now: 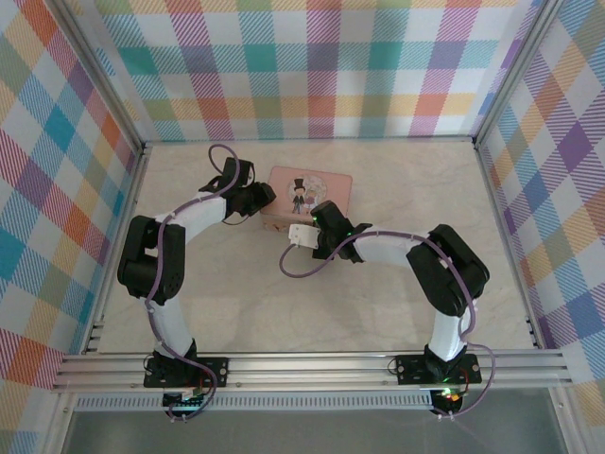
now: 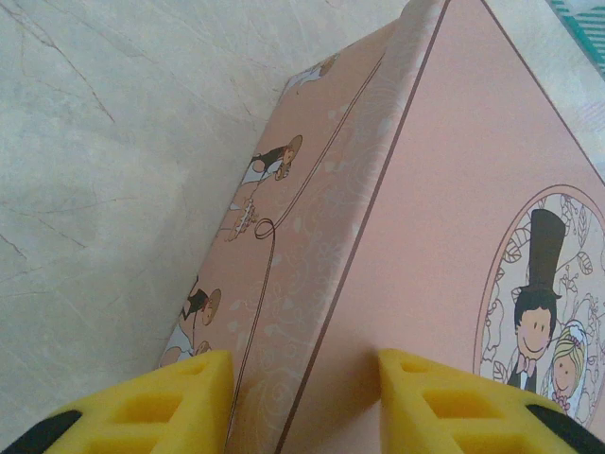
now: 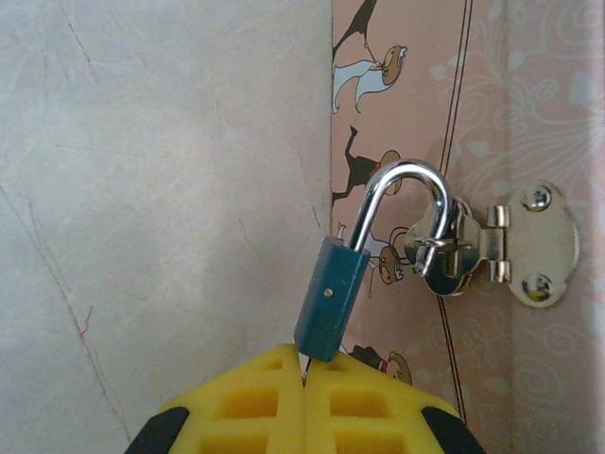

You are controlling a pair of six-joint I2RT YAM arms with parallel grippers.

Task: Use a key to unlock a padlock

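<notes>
The dark teal padlock (image 3: 331, 298) hangs tilted off the pink tin's (image 3: 416, 85) metal hasp (image 3: 510, 244). One leg of its silver shackle (image 3: 406, 170) sits in the body; the other end hooks through the hasp loop, clear of the body. My right gripper (image 3: 304, 378) is shut just under the padlock. A thin sliver of the key (image 3: 305, 367) shows between its yellow tips, running up into the padlock's underside. My left gripper (image 2: 304, 397) straddles the tin's (image 2: 444, 189) left edge, one finger on the side wall and one on the lid.
The pink tin (image 1: 312, 184) lies flat mid-table with both arms reaching to it, the left gripper (image 1: 257, 200) at its left side and the right gripper (image 1: 307, 229) at its front. Plaid walls enclose the pale marbled tabletop (image 1: 406, 312).
</notes>
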